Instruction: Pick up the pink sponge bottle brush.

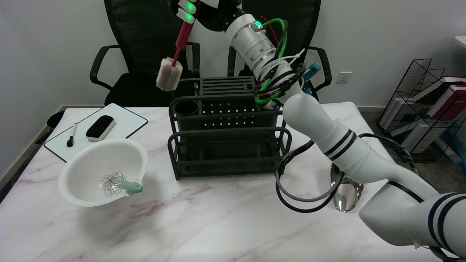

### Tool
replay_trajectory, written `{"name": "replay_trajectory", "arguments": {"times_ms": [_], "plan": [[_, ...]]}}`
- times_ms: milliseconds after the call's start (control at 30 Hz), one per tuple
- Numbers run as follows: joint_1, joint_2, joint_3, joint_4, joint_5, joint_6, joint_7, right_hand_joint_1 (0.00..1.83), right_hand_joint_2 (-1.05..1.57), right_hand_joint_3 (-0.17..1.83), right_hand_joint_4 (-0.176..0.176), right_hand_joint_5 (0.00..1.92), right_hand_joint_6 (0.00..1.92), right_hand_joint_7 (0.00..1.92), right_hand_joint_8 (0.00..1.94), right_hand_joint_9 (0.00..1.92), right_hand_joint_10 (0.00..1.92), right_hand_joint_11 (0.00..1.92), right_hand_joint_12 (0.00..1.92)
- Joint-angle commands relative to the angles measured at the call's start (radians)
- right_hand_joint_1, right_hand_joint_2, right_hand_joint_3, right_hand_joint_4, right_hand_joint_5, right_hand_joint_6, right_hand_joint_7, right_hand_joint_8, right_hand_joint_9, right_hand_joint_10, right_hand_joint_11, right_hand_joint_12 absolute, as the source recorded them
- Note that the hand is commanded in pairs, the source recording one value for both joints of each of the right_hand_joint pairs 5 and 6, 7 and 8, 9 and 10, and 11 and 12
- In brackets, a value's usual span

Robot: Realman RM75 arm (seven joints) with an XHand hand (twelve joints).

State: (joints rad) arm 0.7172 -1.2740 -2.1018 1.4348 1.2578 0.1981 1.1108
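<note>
One thing matters for the task, and it is already off the desk: the pink sponge bottle brush hangs in the air, its red handle running up into the right hand at the top edge of the head view. The hand's fingers are closed around the upper end of the handle, gripping it; much of the hand is cut off by the frame edge, so how the rest of it lies cannot be told. The brush tilts a little, with its pale sponge head below and slightly to the left of the hand, well clear of the black wire rack that stands beneath it on the desk.

Judging from this, the pick-up looks essentially done: the brush is lifted, touches nothing else, and appears steadily held. What could remain is only to keep the grip firm, since the handle is held near its far end and the sponge end could swing.

Lower and to the left of the hand sits a white bowl with a small whisk in it, and beyond that a whiteboard carrying an eraser and a marker. Far below the hand, beside the right arm, a shiny metal ladle lies on the desk.
</note>
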Motion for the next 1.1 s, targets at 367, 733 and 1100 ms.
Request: {"name": "replay_trajectory", "arguments": {"times_ms": [367, 733, 1100], "plan": [[-0.611, 0.168, 0.032, 0.424, 0.054, 0.308, 0.007, 1.11, 1.57, 0.37, 0.0, 1.92, 1.92, 1.92, 1.92, 1.92, 1.92, 1.92, 1.92], [-0.873, 0.237, 0.024, 0.365, -0.105, 0.637, 0.059, 1.09, 1.57, 0.31, 0.0, 1.92, 1.92, 1.92, 1.92, 1.92, 1.92, 1.92, 1.92], [-0.915, 0.241, 0.003, 0.271, -0.348, 0.764, 0.376, 1.07, 1.57, 0.38, 0.0, 1.92, 1.92, 1.92, 1.92, 1.92, 1.92, 1.92, 1.92]]}}
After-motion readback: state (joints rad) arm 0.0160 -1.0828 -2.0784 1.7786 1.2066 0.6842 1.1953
